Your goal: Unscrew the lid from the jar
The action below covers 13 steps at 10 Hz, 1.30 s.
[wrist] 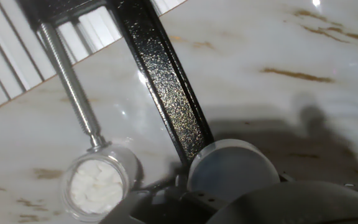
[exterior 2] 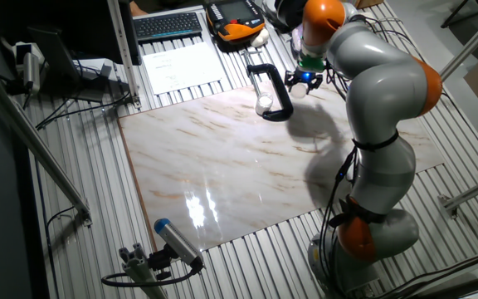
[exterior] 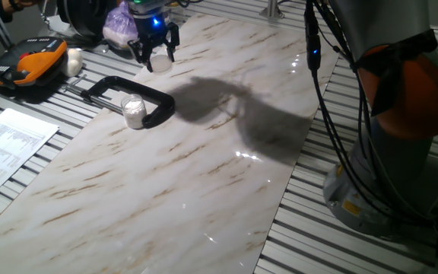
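Raised jaws (exterior: pixel 155 55) grip the lid (wrist: pixel 232 170) beside the open jar (exterior: pixel 133 111).

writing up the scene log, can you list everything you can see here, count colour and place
jar: one, translucent white with whitish contents, open on top, held in the clamp near the slab's edge
lid: one, whitish, off the jar, between the gripper's fingers
clamp: one, black C-shape with a metal screw, lying on the slab around the jar
marble slab: one, white with brown veins, on the slatted table
printed paper: one, white, beside the slab
handheld pendant: one, orange and black, beyond the clamp
keyboard: one, black, at the far side
gripper: one, black, lit blue, above the slab
arm: one, grey with orange joints
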Motion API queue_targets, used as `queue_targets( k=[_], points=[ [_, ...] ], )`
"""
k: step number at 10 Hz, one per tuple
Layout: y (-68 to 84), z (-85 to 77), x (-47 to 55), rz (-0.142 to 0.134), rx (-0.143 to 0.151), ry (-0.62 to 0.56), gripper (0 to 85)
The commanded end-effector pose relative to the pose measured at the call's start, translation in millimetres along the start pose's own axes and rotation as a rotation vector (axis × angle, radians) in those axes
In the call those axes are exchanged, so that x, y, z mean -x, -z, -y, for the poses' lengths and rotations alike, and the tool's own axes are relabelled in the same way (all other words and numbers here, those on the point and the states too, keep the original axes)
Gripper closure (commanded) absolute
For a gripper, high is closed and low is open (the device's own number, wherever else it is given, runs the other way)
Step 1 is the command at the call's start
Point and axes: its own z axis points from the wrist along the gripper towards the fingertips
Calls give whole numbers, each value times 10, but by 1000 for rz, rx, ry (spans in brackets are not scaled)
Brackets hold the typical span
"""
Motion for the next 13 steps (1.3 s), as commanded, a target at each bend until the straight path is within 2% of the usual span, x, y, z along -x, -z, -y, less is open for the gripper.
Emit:
queue_targets(
  k=[1,4,8,13],
  points=[
    [-40,25,4,6,-1,56,850],
    [-129,120,51,-7,25,101,850],
    [-199,190,73,-7,33,129,850],
    [-231,259,44,0,35,147,850]
  ],
)
